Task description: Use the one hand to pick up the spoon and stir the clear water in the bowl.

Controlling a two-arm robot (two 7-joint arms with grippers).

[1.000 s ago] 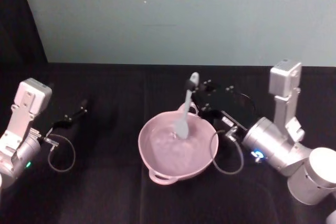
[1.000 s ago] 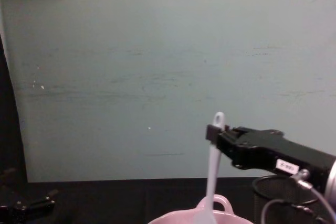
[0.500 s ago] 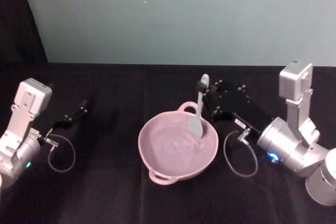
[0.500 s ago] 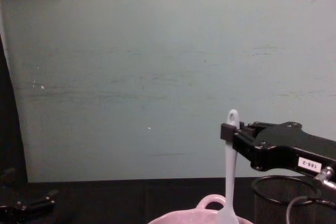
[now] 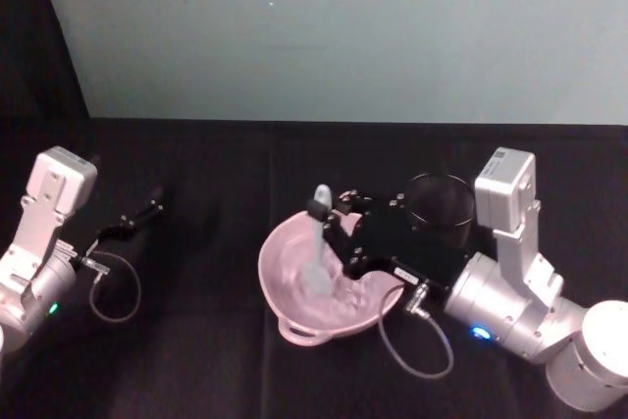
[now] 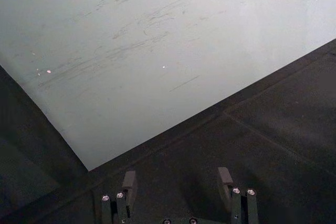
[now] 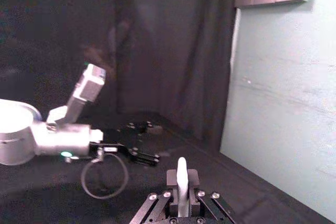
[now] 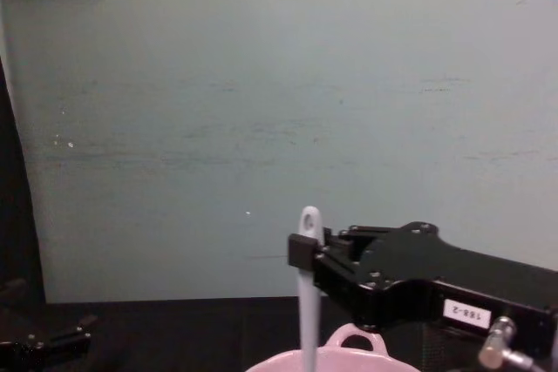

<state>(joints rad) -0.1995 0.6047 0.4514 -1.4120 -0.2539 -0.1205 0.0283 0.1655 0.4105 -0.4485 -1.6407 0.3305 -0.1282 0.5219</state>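
Stirring is judged in hand: in the wide pale pink bowl (image 5: 278, 291), mid-surface, the slim white plastic spoon (image 5: 316, 252) is held upright by the closed jaws of the black angular right gripper (image 5: 324, 211). A circling sweep inside the rim is called for next. The left gripper (image 6: 177, 176) is parked towards the left edge, jaws apart.

Dim out here: the black table (image 5: 186, 370) around the right gripper (image 5: 329, 221) swallows light, the pale wall (image 8: 261, 84) behind it glows evenly, and soft sheen shows on the clamped spoon (image 8: 307, 302) and the bowl (image 5: 280, 306) beneath it.
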